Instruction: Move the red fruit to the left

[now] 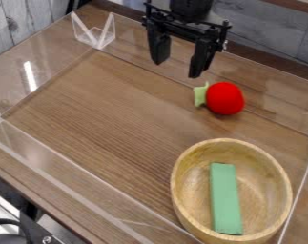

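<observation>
You are seeing wood table (105, 114), clear walls; green block (225, 198) lying in bowl (195, 172); gripper (178, 59) hanging wide apart near red fruit (224, 98).

A single camera looks down at a steep slant onto the brown wood-grain worktop (105, 114) from its near edge, fairly close. Taking the round light wooden bowl (192, 162) as landmark: it sits nearest the lens, low and right, its rim cut by the bottom edge. Beyond it the black robot arm (184, 27) enters from the top edge, before a grey plank wall (42, 19).
</observation>
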`<action>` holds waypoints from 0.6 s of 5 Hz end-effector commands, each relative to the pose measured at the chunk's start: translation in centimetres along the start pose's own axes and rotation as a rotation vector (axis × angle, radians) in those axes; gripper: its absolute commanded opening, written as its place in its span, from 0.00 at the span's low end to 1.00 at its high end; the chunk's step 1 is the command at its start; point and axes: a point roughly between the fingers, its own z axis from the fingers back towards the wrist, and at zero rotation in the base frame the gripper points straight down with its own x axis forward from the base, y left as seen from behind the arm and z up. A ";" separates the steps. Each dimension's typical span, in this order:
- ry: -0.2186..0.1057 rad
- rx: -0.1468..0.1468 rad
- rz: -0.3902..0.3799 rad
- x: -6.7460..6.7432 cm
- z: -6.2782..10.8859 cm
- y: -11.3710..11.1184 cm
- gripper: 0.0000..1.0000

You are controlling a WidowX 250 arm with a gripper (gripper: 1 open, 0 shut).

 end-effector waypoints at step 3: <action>-0.034 -0.088 0.255 2.3 -3.5 -3.5 1.00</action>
